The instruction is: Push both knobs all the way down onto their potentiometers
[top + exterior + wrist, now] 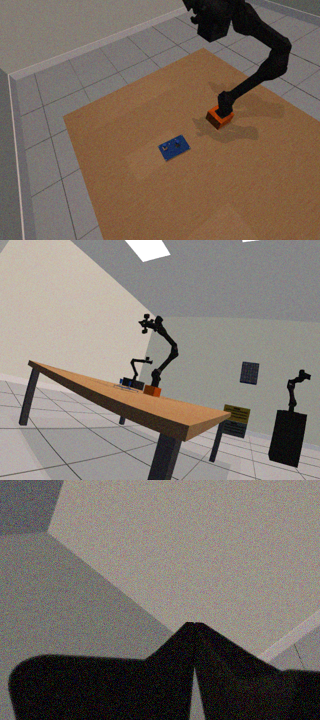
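Top: shows the circuit board (173, 152) (126, 388) on the tabletop (124, 129) (144, 405), near the orange base block (218, 123) (152, 391). Exterior: shows one blue knob (177, 141) (120, 381) and a second blue knob (164, 144) (129, 383) standing above the board, apparently both still to be pressed; places the gripper (188, 7) (139, 322) (193, 631) high above, with approach and final release also left. Wrist: shows fingertips clenched on nothing.

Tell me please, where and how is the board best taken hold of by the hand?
Probably by the rim at one short end of the board, coming level from that side, one finger above and one below: it is flat, raised on legs, and its knobs stand up from the top.
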Robot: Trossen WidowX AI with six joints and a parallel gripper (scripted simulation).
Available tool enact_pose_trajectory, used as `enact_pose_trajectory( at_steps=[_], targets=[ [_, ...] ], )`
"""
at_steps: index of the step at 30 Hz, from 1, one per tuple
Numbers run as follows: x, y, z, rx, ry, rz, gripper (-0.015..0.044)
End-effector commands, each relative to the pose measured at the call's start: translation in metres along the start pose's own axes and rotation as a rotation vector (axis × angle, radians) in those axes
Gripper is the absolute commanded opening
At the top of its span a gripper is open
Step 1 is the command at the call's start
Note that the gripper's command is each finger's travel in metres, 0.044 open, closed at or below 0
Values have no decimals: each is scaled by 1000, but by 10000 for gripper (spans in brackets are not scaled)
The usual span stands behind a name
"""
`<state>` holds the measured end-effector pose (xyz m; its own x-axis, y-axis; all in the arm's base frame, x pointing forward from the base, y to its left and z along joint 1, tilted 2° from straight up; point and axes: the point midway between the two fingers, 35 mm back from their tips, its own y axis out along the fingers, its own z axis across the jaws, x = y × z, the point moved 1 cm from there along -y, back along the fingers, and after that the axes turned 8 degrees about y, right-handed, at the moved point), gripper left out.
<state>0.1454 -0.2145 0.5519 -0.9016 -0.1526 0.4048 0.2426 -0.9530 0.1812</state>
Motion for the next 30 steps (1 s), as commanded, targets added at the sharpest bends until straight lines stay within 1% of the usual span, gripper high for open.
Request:
enact_pose_trajectory(
  at_steps=[1,8,15,22,30],
  targets=[
    [-36,9,-10,-24,-87,105,0],
    [-98,13,-29,-58,-231,295,0],
    [-159,8,-52,-83,-374,488,0],
    [-215,-8,-77,-101,-515,683,0],
    [-271,-37,-109,-114,-674,907,0]
  ],
)
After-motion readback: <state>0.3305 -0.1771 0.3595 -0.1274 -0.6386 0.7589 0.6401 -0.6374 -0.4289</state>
